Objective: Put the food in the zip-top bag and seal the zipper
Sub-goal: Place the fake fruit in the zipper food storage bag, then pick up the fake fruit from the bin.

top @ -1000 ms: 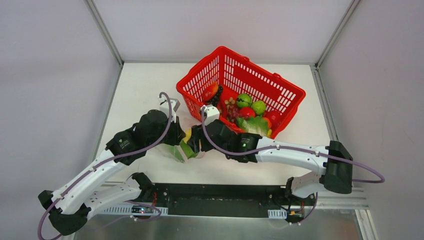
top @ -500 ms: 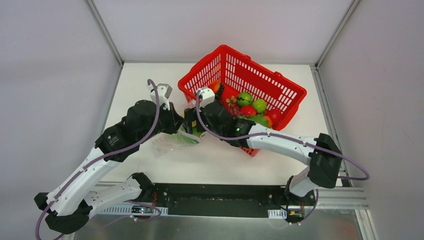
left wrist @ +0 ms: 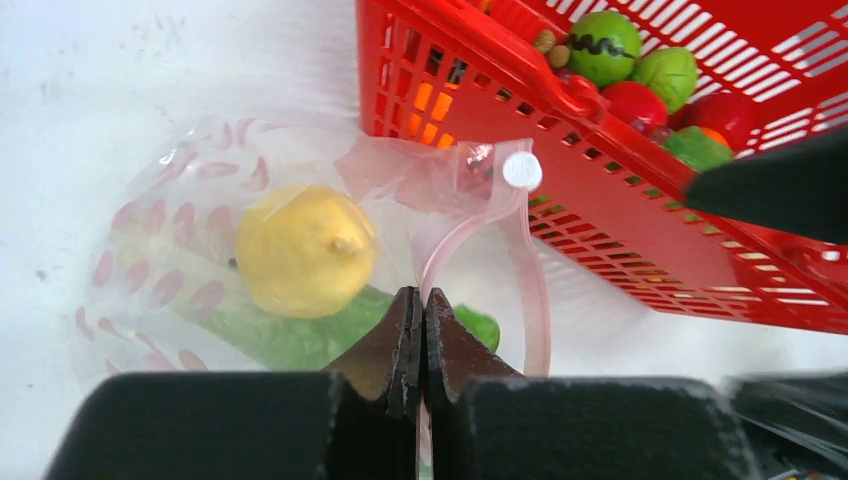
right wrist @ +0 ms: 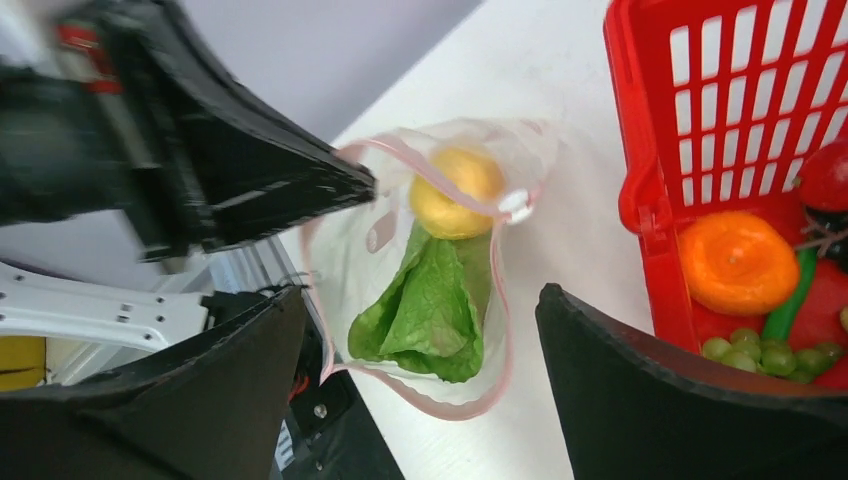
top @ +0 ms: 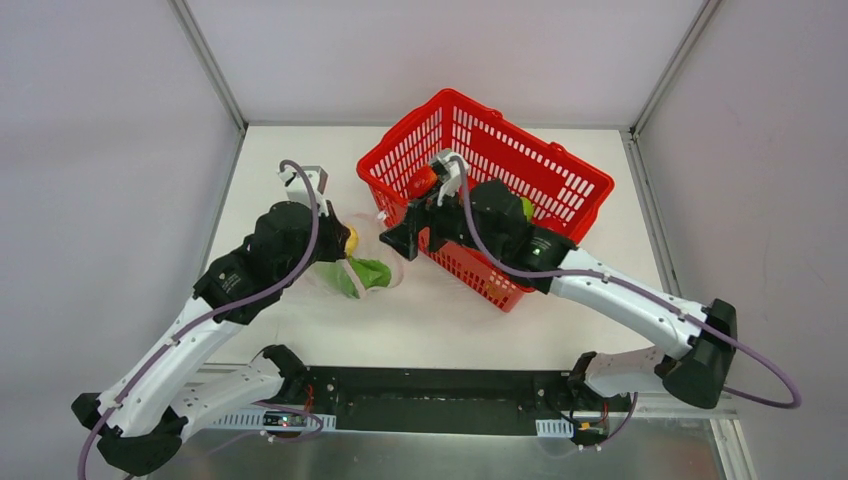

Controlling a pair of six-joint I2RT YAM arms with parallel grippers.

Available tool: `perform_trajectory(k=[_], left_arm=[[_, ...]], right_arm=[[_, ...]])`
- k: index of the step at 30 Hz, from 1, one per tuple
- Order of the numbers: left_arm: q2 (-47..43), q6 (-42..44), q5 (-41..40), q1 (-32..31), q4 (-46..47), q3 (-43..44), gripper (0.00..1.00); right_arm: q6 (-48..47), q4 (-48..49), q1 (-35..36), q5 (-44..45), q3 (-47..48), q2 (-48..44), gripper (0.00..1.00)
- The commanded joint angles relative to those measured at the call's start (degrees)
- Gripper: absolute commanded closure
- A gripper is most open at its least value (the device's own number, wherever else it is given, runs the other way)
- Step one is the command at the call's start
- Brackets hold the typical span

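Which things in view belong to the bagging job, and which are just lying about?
Part of the job:
- zip-top bag and its zipper
- leafy cabbage and yellow fruit, already inside the bag
- orange piece and round red fruit, waiting in the basket

Probably just lying about:
- red basket itself
- green fruits
- grapes

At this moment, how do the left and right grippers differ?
The left gripper is pinched shut on the zipper edge of the zip-top bag; the right gripper is wide open and holds nothing. The left gripper touches the bag; the right gripper hangs clear of it, beside the red basket. Both are black and face the bag's mouth.
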Motion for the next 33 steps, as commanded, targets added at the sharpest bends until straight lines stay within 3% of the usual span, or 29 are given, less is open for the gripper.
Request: perform_trajectory(k=[1, 4, 10, 13, 17, 27, 33], left_arm=[[2.89, 3.02, -2.24, 2.49, -0.92, 1.26, 1.0], [4.42, 3.04, 3.36, 3.26, 0.1, 0.81, 1.0], [1.39, 5.23, 4.99, 5.06, 3.96, -2.04, 1.0], [6.4, 4.41, 6.9, 7.05, -4.47, 3.56, 1.0], [2.41, 1.76, 11.23, 7.09, 6.19, -4.54, 1.0], [6.5, 2.16, 15.59, 7.09, 6.63, -3.12, 1.0], [6.46, 2.51, 15.71, 7.09, 7.22, -3.61, 1.0]], right_arm=[[-1.15, 1.13, -0.84, 1.83, 0.97, -3.96, 0.14], [-0.34, -0.21, -3.81, 12.1, 2.6, -2.91, 0.15], [2.68, -8.16, -12.23, 16.93, 7.17, 3.58, 0.13], [2.62, -11.09, -15.65, 15.74, 9.6, 8.59, 0.12], [4.78, -13.05, -19.45, 15.34, 13.07, 15.31, 0.12], [3.93, -11.52, -23.27, 9.64, 27.61, 35.5, 0.03], [4.78, -11.51, -24.33, 12.28, 33.62, 43.87, 0.02]])
